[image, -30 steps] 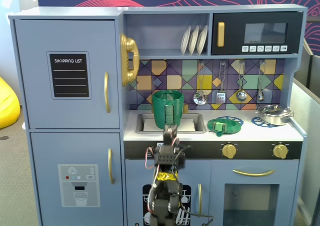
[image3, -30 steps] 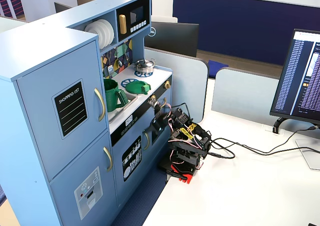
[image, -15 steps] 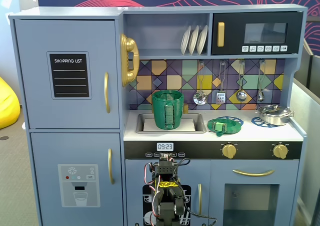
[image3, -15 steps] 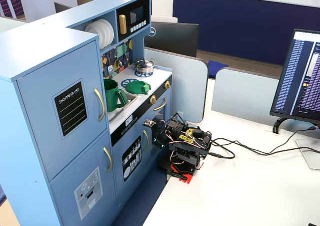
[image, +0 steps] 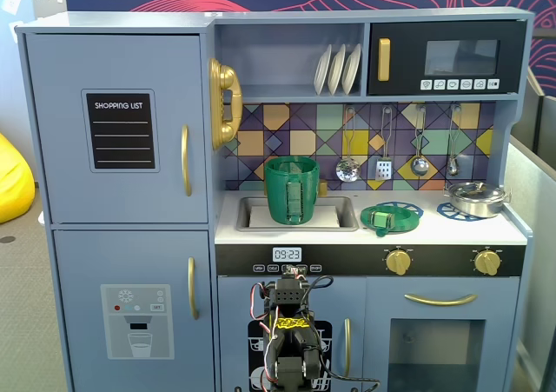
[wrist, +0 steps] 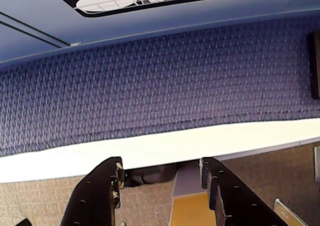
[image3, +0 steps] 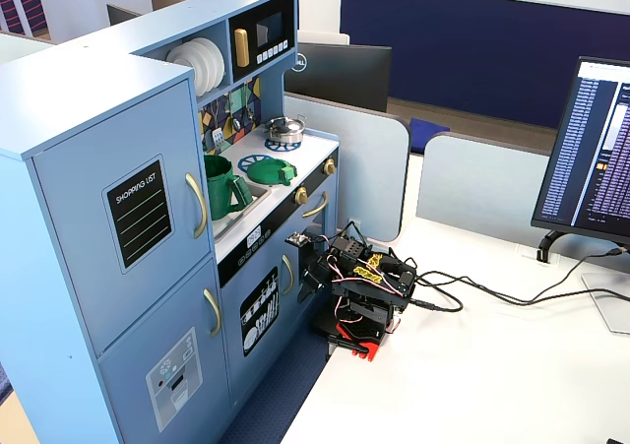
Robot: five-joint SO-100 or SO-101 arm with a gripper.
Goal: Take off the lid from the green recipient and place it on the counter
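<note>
On the counter, the lid was laid beside the sink holding the green recipient; the end effector was spread empty over blue carpet.

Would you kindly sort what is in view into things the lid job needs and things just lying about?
Job: lid, green pot, counter, pincer, open and empty.
Lying about: silver pot, plates, hanging utensils, gold phone.

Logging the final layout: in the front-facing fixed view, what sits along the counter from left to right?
Green recipient in the sink → lid on the counter → small silver pot.
</note>
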